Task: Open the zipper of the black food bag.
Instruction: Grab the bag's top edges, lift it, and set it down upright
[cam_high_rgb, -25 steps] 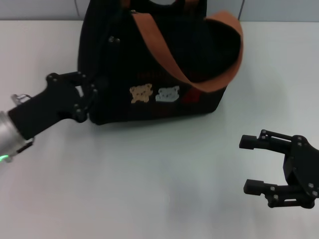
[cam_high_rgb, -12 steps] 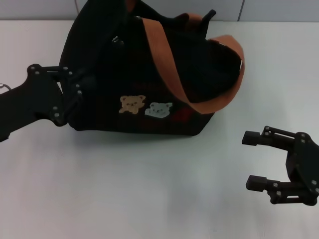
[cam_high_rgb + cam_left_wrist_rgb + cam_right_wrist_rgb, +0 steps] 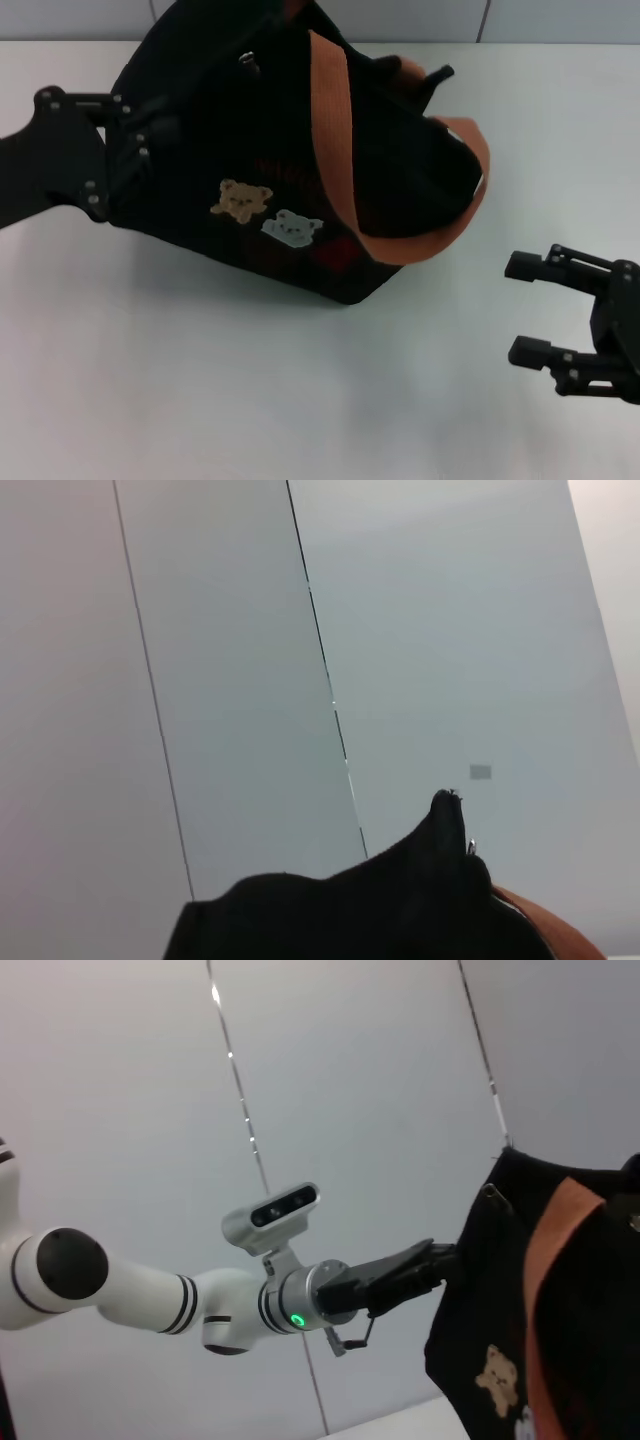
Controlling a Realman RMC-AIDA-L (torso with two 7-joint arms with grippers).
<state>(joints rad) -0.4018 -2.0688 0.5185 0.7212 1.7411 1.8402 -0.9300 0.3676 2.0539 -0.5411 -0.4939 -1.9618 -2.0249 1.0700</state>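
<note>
Left claw (image 3: 135,150) clamped on the bag (image 3: 250,150) end, tilting it; right claw (image 3: 545,310) open, idle. Next: locate zipper pull.

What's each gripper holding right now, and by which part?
Left gripper grips the boxy black fabric food bag at its left end, tilting it. Exact part hidden. Right gripper is open, holding nothing.
</note>
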